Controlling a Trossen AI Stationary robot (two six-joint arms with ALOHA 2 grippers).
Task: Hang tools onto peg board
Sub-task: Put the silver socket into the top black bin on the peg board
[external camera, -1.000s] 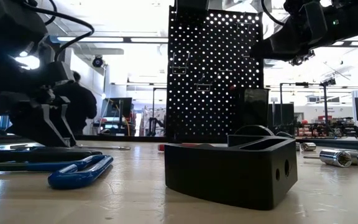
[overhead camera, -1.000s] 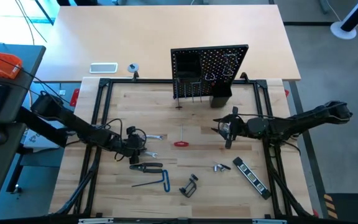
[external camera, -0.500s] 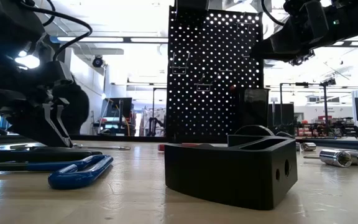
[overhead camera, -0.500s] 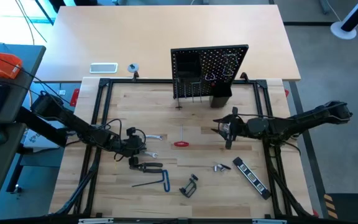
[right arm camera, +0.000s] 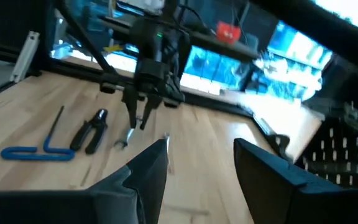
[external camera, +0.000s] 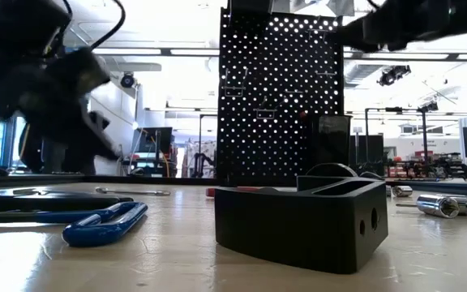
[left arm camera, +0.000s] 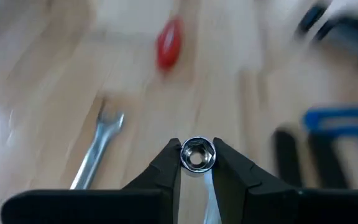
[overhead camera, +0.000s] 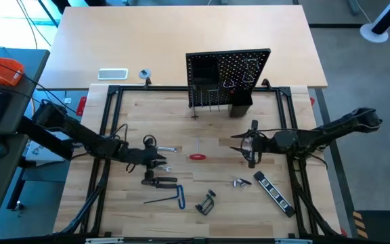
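Observation:
The black peg board (overhead camera: 229, 78) stands upright at the table's far middle and shows in the low view as the peg board (external camera: 278, 89). My left gripper (overhead camera: 158, 161) is left of centre, shut on a small silver socket (left arm camera: 196, 155). Two silver wrenches (overhead camera: 170, 148), a red-handled screwdriver (overhead camera: 196, 156), black pliers (overhead camera: 160, 181), a blue-handled hex key (overhead camera: 175, 200), a black clamp (overhead camera: 206, 202) and a striped bar (overhead camera: 273, 191) lie flat on the wood. My right gripper (overhead camera: 252, 150) hovers open right of centre, holding nothing. My left gripper pinches the socket, with its six-sided hole, between its two fingertips (left arm camera: 166, 163). The fingers slant down from the table's left. One wrench lies on the table below the fingers, not held.
A black metal frame (overhead camera: 110, 129) borders the wooden work area. A white flat rectangle (overhead camera: 112, 74) and a small tape roll (overhead camera: 145, 74) lie on the far tabletop. A black block (external camera: 298, 219) fills the low view's foreground. Bare wood lies between the grippers and the peg board.
My left gripper has shut on a silver socket, then risen and tipped its fingers up, moving a little toward the table's right; the socket has come up with it. My right gripper has risen slightly and rolled.

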